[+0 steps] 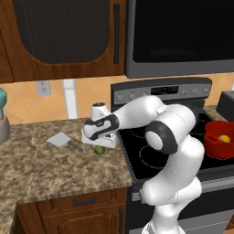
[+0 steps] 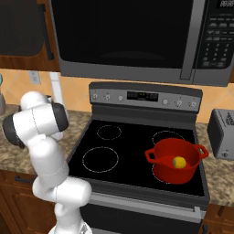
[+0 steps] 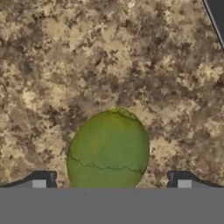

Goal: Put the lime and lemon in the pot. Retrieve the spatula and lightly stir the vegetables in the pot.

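Green lime (image 3: 108, 151) sits between the wide-open gripper (image 3: 111, 181) tips (hand view); yellow lemon (image 2: 179, 162) lies inside the red pot (image 2: 157, 168).

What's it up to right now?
Gripper open, low over lime on counter. Lemon in red pot. Spatula untouched. Nothing blocking.

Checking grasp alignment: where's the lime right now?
The lime lies on the granite counter just left of the stove, right of the spatula; in the hand view it lies between the open pincer tips.
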